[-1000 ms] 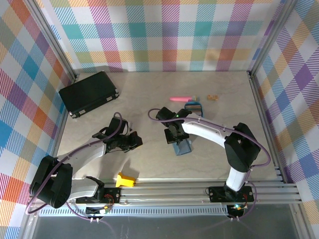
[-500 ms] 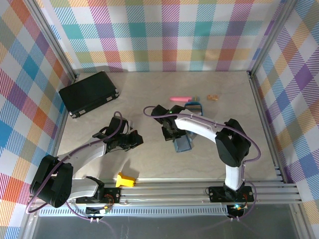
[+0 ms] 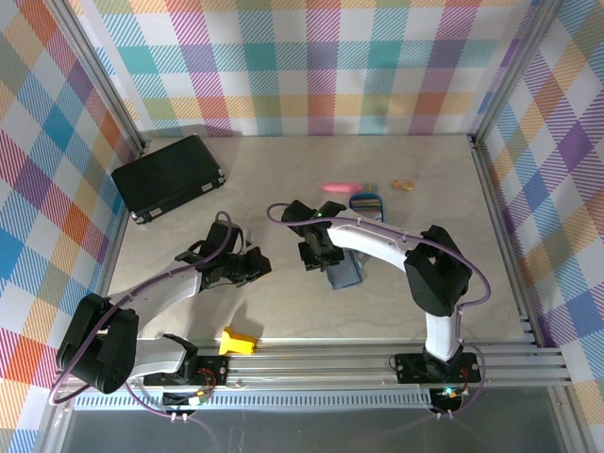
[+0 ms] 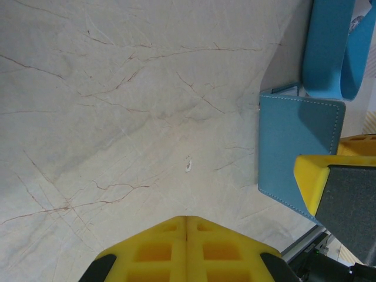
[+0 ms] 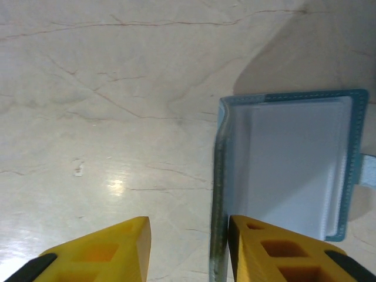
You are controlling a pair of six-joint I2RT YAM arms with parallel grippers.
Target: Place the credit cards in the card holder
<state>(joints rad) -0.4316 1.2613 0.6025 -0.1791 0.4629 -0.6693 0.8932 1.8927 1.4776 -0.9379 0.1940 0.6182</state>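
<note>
Between the parted, empty fingers of the right gripper [image 5: 188,229] — fold edge of the open holder [image 5: 288,164], running straight ahead, body flat on the table [image 5: 88,88] alongside; left gripper [image 4: 187,235] farther off, closed on nothing.

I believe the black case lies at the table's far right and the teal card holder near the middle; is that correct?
Not quite: the top external view shows the black case at the far left; the card holder is near the middle.

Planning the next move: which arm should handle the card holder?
Right, I'd say. The right tool is open, straddling an edge of the card holder; the left tool is shut over the table beside it.
</note>
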